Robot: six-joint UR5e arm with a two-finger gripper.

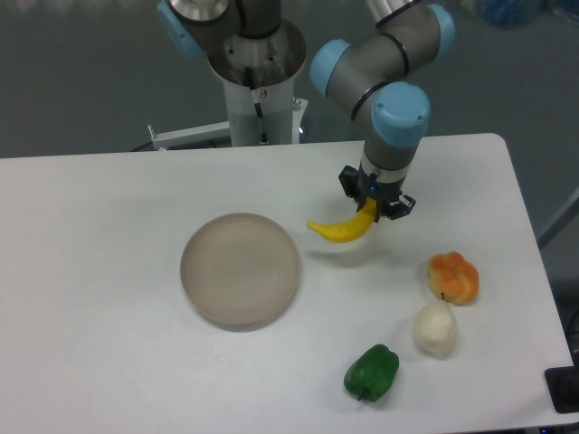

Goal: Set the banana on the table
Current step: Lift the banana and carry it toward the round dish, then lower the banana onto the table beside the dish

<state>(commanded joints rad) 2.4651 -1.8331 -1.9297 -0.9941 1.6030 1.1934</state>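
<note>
Sideways, banana (341, 230) (held by tool (374, 205)) points left, above table (109, 271).

— What do we see of the banana (340, 231)?

— We see a small, bright-yellow curved toy with pointed ends, lying roughly level with its curve sagging downward. Its right end is pinched in the pincer (373, 210), and its left tip points out toward the left.

— Is it resting on the bench (109, 271)?

— We think not; a faint shadow sits on the surface just below it, so it hangs a little above. The bench itself is a wide, flat, plain white top with rounded corners.
</note>
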